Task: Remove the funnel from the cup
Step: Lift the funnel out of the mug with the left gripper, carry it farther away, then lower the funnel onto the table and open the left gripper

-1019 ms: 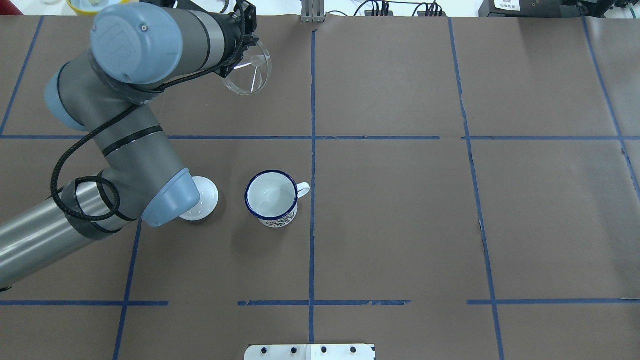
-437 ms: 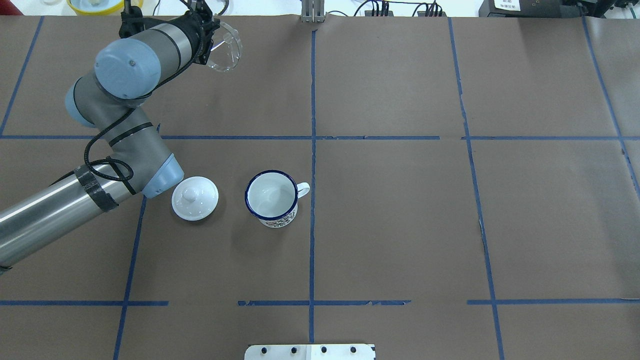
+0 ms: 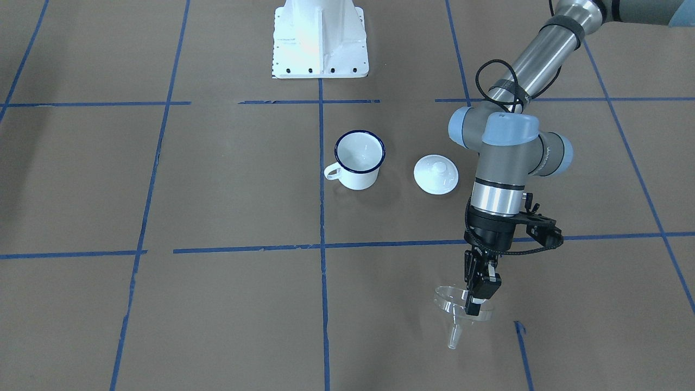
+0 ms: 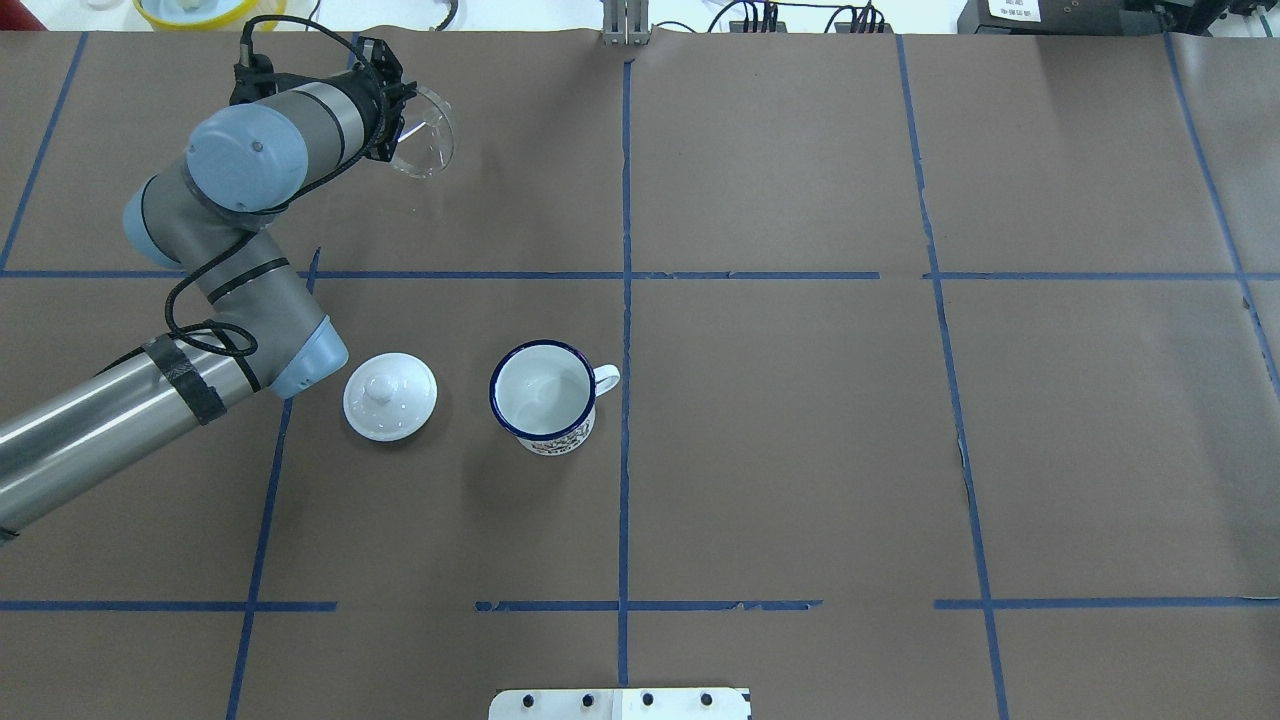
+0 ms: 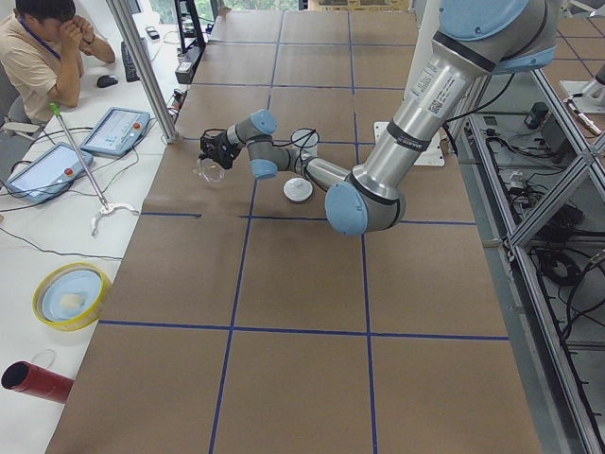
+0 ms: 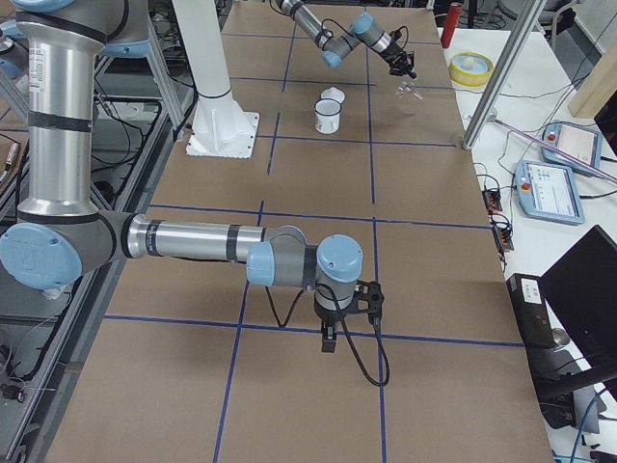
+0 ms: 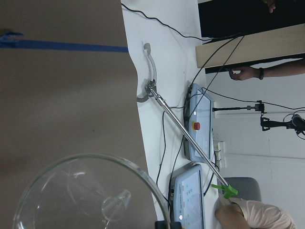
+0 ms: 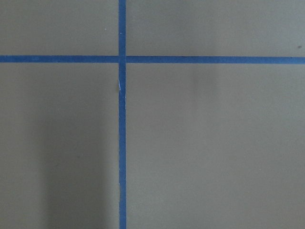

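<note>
The clear funnel [image 4: 425, 140] hangs from my left gripper [image 4: 392, 125], which is shut on its rim at the table's far left. In the front view the funnel [image 3: 460, 314] is held low over the paper, spout down, by the left gripper [image 3: 475, 303]. The left wrist view shows its bowl [image 7: 86, 195] from inside. The white cup [image 4: 543, 392] with a blue rim stands empty near the table's middle, handle to the right, well apart from the funnel. My right gripper [image 6: 328, 340] shows only in the right side view, pointing down at the paper; it is open.
A round white lid [image 4: 390, 396] with a knob lies just left of the cup, beside my left arm's elbow. A white base plate [image 4: 620, 704] sits at the near edge. Tablets and cables lie beyond the far edge, and a person [image 5: 43, 52] sits there.
My left arm has carried the funnel to the left and lowered it toward the table. The arm's elbow has pulled back off the white lid. The cup has not moved.
</note>
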Robot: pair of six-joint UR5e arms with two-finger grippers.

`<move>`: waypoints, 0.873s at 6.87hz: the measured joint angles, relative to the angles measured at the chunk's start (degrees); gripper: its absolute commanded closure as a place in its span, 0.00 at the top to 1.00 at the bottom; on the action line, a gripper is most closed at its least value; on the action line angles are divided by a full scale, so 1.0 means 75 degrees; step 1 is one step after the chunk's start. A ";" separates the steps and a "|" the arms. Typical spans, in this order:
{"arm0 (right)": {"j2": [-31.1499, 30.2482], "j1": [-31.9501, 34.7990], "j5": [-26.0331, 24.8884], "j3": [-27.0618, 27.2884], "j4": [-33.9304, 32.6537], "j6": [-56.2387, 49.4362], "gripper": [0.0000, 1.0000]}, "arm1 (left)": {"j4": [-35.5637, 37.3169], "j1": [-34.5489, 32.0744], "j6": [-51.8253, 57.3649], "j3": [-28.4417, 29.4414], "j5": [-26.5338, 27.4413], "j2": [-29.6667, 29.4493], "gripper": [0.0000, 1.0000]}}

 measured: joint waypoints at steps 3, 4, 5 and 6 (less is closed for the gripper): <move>0.0000 0.0000 0.0000 0.0000 0.0000 0.0000 1.00 | -0.0022 0.0072 -0.0155 0.0231 -0.0052 0.0025 0.00; 0.0000 0.0000 0.0000 0.0000 0.0000 0.0000 1.00 | -0.0037 0.0117 -0.0162 0.0259 -0.0042 0.0056 0.01; 0.0000 0.0000 0.0000 0.0000 0.0000 0.0000 1.00 | -0.0051 0.0159 -0.0159 0.0267 -0.0032 0.0087 0.24; 0.0000 0.0000 0.0000 0.0000 0.0000 0.0000 1.00 | -0.0057 0.0187 -0.0138 0.0264 -0.0026 0.0105 0.61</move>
